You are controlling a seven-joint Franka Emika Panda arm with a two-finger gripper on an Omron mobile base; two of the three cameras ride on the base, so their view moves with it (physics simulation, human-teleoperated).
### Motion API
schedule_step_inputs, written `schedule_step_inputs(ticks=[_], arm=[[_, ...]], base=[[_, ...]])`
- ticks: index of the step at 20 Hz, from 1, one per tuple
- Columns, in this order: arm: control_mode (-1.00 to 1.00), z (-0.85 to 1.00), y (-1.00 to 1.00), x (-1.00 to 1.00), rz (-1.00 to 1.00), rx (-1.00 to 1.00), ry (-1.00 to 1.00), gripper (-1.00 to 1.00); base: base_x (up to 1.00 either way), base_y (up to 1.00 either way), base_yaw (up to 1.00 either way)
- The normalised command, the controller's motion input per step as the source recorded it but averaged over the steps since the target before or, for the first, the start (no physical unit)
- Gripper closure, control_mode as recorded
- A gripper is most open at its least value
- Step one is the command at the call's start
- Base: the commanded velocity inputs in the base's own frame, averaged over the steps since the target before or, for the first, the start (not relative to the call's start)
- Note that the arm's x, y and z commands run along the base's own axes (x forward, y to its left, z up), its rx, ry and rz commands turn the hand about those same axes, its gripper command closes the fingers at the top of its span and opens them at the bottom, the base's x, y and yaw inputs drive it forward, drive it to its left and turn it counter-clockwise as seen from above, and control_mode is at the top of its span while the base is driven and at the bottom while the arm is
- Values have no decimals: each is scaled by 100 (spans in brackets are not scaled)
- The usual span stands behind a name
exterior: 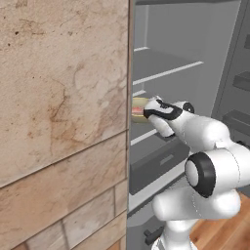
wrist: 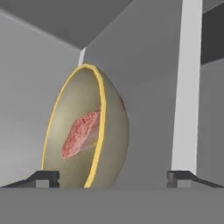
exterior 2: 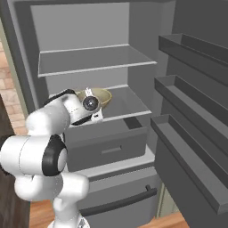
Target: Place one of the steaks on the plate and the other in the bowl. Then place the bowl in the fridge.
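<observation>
setting: grey fridge (exterior 2: 147, 58) standing open, pale shelves inside, stone wall (exterior: 58, 97) to one side
end effector: end effector (wrist: 113, 177) with fingertips spread wide apart, gripping nothing; the bowl's rim sits between them in the hand view
bowl: bowl (exterior 2: 99, 97) resting on the middle shelf (exterior 2: 127, 104), just ahead of the wrist
steak: pale pink steak (wrist: 81, 133) lying inside the bowl
progress: bowl looks delivered into the fridge; plate step cannot be judged from here; retreat remains
</observation>
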Motion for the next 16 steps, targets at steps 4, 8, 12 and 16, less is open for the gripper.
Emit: schedule_step_inputs(ticks=[4,8,12,16], arm=[[-100,37,-19,-95,0,6,-33,-100],[-100,82,-35,-100,-2,15,-9,-100],[-100,94,-15,-100,-1,13,7,-100],[-100,100,-8,-100,-1,6,11,-100]], base=[[0,0,0],[0,0,0],[0,0,0],[0,0,0]])
